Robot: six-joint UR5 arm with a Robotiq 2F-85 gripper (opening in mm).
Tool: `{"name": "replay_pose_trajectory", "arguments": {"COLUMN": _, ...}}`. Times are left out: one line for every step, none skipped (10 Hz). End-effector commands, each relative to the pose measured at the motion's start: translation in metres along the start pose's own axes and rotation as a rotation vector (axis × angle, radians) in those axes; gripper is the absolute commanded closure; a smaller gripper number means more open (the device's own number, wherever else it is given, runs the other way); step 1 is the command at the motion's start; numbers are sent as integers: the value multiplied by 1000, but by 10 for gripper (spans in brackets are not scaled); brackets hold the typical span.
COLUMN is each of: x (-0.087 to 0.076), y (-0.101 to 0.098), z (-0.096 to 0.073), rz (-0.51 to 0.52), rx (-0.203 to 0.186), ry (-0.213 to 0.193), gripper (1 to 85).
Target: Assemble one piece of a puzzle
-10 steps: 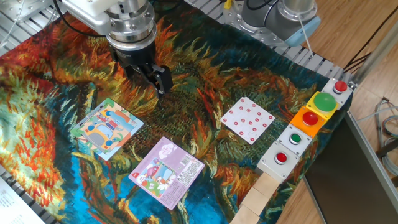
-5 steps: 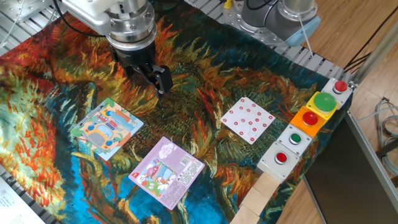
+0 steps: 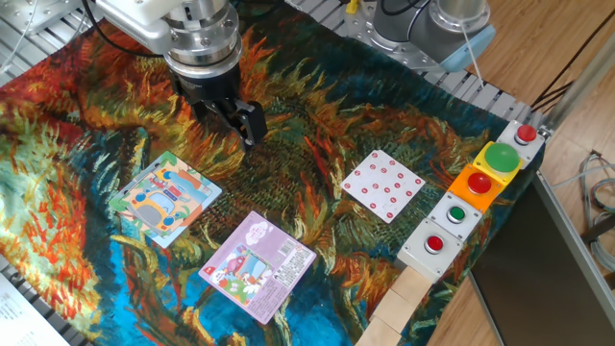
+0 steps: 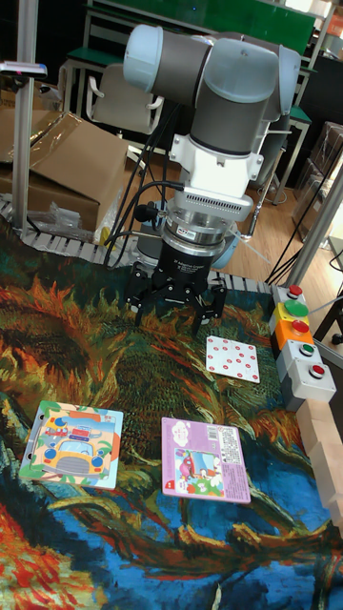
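The puzzle [image 3: 165, 198] is a flat square board, pale blue and green with an orange vehicle picture, lying on the painted cloth at the front left. In the tall fixed view the puzzle [image 4: 73, 444] lies low on the left. My gripper [image 3: 231, 117] hangs above the cloth behind and to the right of it, well apart from it. The gripper [image 4: 178, 313] is open, fingers spread, with nothing between them. No loose piece is distinguishable.
A purple-pink square puzzle [image 3: 258, 265] lies to the right of the board. A white card with red dots [image 3: 382, 185] sits further right. Button boxes [image 3: 476, 192] line the right edge, with wooden blocks [image 3: 399, 308] in front of them.
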State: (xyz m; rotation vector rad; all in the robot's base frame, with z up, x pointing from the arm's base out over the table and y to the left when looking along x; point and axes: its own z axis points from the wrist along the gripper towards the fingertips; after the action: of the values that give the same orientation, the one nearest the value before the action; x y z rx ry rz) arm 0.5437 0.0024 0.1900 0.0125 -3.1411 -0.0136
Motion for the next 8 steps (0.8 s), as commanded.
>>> {"name": "replay_pose_trajectory", "arguments": {"x": -84, "y": 14, "z": -14, "rz": -101, "rx": -30, "ry": -330, "gripper": 17}}
{"name": "replay_pose_trajectory", "arguments": {"x": -78, "y": 23, "z": -13, "rz": -16, "rx": -77, "ry": -307, "gripper": 843}}
{"name": "replay_pose_trajectory", "arguments": {"x": -64, "y": 23, "z": -9, "rz": 34, "rx": -85, "ry": -250, "gripper": 843}}
{"name": "replay_pose_trajectory", "arguments": {"x": -63, "y": 32, "z": -10, "rz": 11, "rx": -118, "ry": -245, "gripper": 843}}
{"name": "replay_pose_trajectory", "arguments": {"x": -63, "y": 31, "z": -9, "rz": -34, "rx": -107, "ry": -247, "gripper": 843}}
{"name": "replay_pose_trajectory", "arguments": {"x": -67, "y": 32, "z": -11, "rz": -56, "rx": -108, "ry": -265, "gripper": 843}}
{"name": "replay_pose_trajectory", "arguments": {"x": -65, "y": 35, "z": -10, "rz": -77, "rx": -119, "ry": -257, "gripper": 843}}
{"name": "replay_pose_trajectory", "arguments": {"x": -65, "y": 33, "z": -10, "rz": -152, "rx": -99, "ry": -262, "gripper": 843}}
